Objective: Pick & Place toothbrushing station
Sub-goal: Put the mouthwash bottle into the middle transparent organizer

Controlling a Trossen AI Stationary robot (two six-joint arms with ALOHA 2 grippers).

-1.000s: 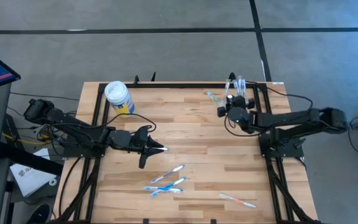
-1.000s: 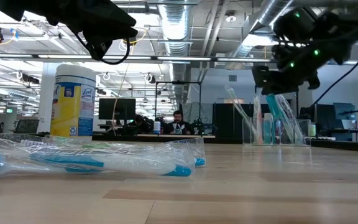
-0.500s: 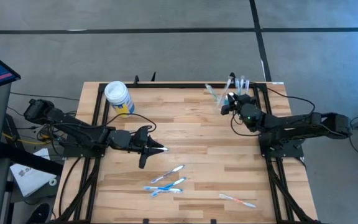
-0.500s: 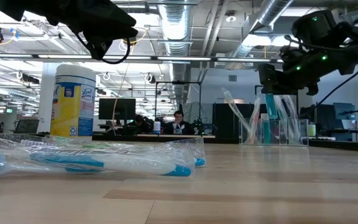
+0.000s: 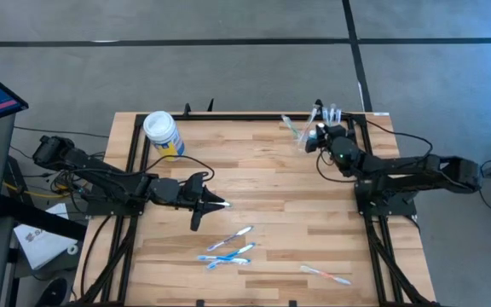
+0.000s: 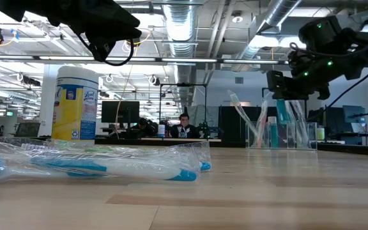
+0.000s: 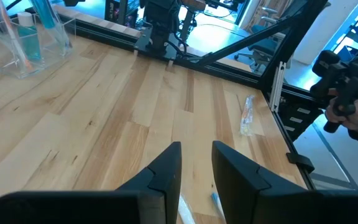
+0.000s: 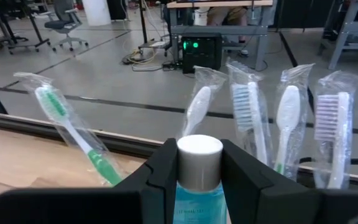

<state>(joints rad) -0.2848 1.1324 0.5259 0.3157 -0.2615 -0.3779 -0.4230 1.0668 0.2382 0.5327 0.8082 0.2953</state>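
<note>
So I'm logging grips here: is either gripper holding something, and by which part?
The right gripper grips a blue bottle at its white cap. The left gripper holds nothing.

In the right wrist view the blue bottle (image 8: pixel 199 186) is cut off by the picture's lower edge, so only its white cap and shoulders show between the jaws; whether the jaws press its sides cannot be told. The clear cup (image 6: pixel 281 133) that holds the wrapped toothbrushes is hidden below the frame there. In the high view the right gripper (image 5: pixel 320 136) covers most of that cup, and its walls are too faint to trace against the counter (image 5: pixel 271 179). In the low view the nearest wrapped toothbrush (image 6: pixel 101 167) is blurred and runs off the picture's left edge. The left gripper (image 7: pixel 195 167) shows only in part, its top cropped away.
</note>
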